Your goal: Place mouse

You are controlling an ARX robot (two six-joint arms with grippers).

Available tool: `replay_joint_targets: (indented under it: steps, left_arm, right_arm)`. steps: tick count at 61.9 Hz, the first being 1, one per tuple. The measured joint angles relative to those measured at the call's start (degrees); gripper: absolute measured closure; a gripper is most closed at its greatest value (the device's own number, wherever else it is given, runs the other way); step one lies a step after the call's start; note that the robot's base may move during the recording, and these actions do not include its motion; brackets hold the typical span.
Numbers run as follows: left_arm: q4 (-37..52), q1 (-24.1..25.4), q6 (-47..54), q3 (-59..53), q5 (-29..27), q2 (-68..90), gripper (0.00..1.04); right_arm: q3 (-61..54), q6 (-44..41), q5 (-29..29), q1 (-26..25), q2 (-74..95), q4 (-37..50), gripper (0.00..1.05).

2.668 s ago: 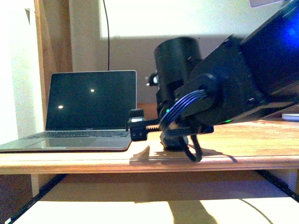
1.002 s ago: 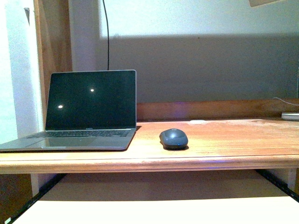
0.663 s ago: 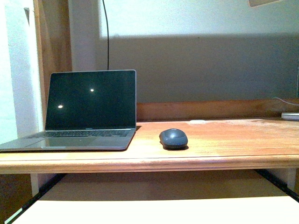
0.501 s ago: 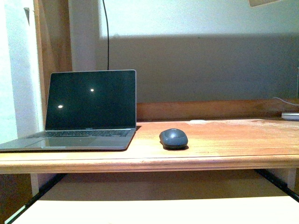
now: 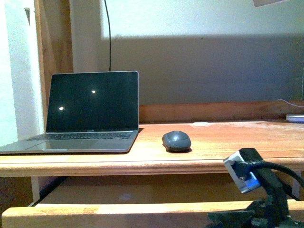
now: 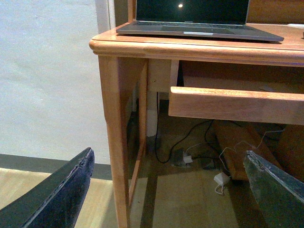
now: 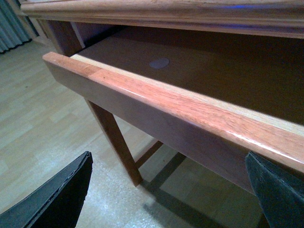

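Note:
The mouse (image 5: 176,140), a small dark grey dome, lies alone on the wooden desk top (image 5: 237,140), just right of the open laptop (image 5: 92,109). No gripper touches it. Part of my right arm (image 5: 249,175) shows low at the right, in front of the desk and below its top. The right gripper (image 7: 168,190) is open and empty, at the pulled-out drawer's front rail (image 7: 190,114). Also open and empty, the left gripper (image 6: 168,190) sits low beside the desk's left leg (image 6: 116,142). The mouse's edge just shows at the right edge of the left wrist view.
The drawer (image 5: 118,213) under the desk top stands pulled out, with a small flat disc (image 7: 159,63) on its floor. Cables and plugs (image 6: 190,156) lie on the floor under the desk. A flat white object (image 5: 295,118) rests at the desk's far right.
The right arm, over the mouse 2.7 s ago, left it on the desk. Since half a second ago the drawer front has moved back in toward the desk and the right arm shows at lower right.

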Motion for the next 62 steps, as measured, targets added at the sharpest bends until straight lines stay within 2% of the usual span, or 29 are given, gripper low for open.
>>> replay_joint_targets:
  steps: [32,50,62]
  left_arm:
    - [0.0,0.0,0.0,0.0,0.0,0.0,0.08]
    - [0.0,0.0,0.0,0.0,0.0,0.0,0.08]
    - [0.0,0.0,0.0,0.0,0.0,0.0,0.08]
  right_arm:
    - [11.6,2.6,12.1,5.7,10.5,-0.2,0.07]
    - [12.0,5.0,14.7,6.6,11.3,1.1,0.07]
    - [10.5,5.8,14.4,5.4,9.1,-0.1,0.07]
